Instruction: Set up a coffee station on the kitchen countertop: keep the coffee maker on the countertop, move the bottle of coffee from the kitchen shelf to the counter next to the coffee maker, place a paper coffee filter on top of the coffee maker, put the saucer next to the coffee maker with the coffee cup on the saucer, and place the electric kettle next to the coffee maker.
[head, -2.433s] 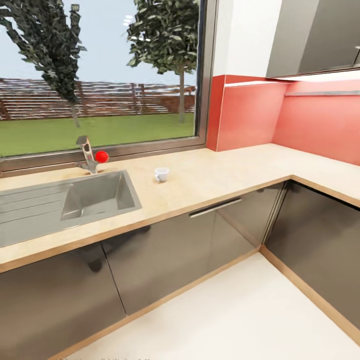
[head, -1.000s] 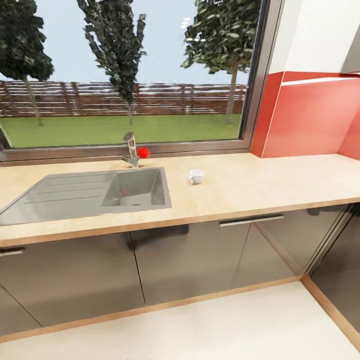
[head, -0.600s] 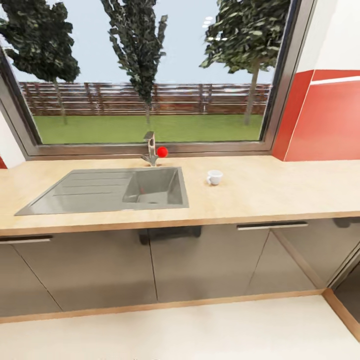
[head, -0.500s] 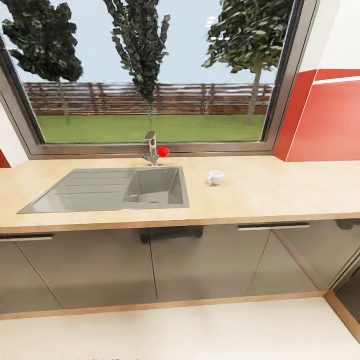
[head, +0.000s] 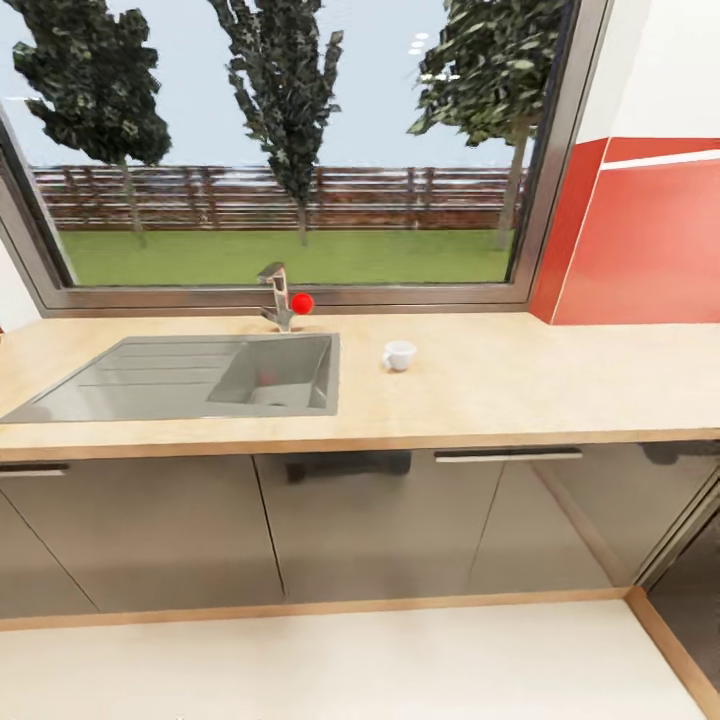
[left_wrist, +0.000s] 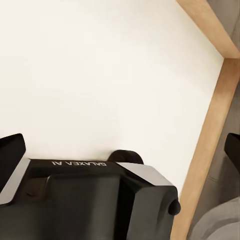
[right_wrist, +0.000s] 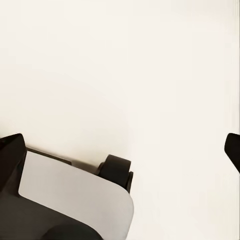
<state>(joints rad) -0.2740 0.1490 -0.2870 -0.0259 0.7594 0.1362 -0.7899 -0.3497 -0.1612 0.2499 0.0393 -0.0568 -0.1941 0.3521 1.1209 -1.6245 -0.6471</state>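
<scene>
Coffee cup sits on the countertop ahead of you, just right of the steel sink and apart from it, handle toward the sink. A tap with a red knob stands behind the basin, under the window. Your left gripper and right gripper both hang over pale floor, fingertips spread wide, gripping nothing.

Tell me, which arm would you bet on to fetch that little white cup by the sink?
Probably the right: the coffee cup stands right of the sink, slightly right of the head view's centre. Both open grippers hang over floor, so it's a weak guess.
</scene>
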